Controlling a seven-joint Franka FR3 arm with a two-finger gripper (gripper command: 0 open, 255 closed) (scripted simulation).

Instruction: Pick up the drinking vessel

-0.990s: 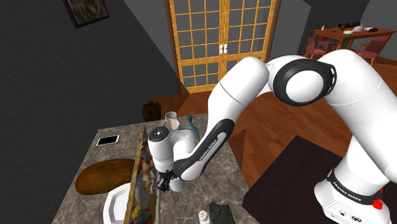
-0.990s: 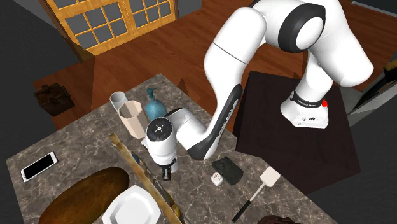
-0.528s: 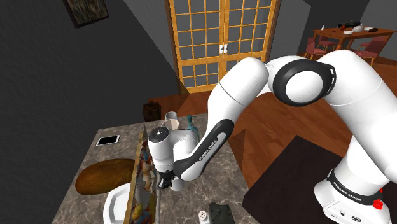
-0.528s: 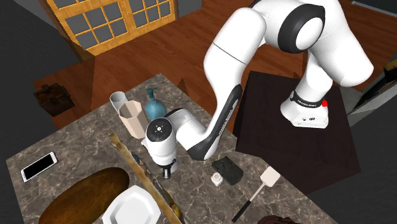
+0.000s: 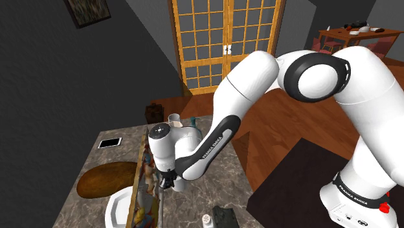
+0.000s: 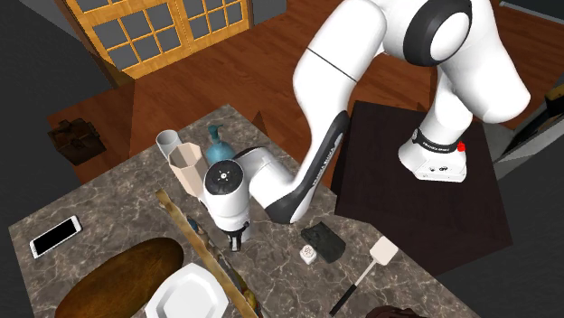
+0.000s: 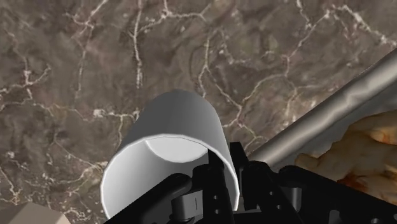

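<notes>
Pinching the grey cup (image 7: 178,121) by its thin rim wall alone, the gripper (image 7: 224,179) could let it swivel or slip onto the marble counter (image 7: 63,63) beneath.

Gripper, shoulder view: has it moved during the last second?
Yes. The gripper has risen slightly, away from the white plate at the shoulder view's bottom edge, clasping the grey cup.
</notes>
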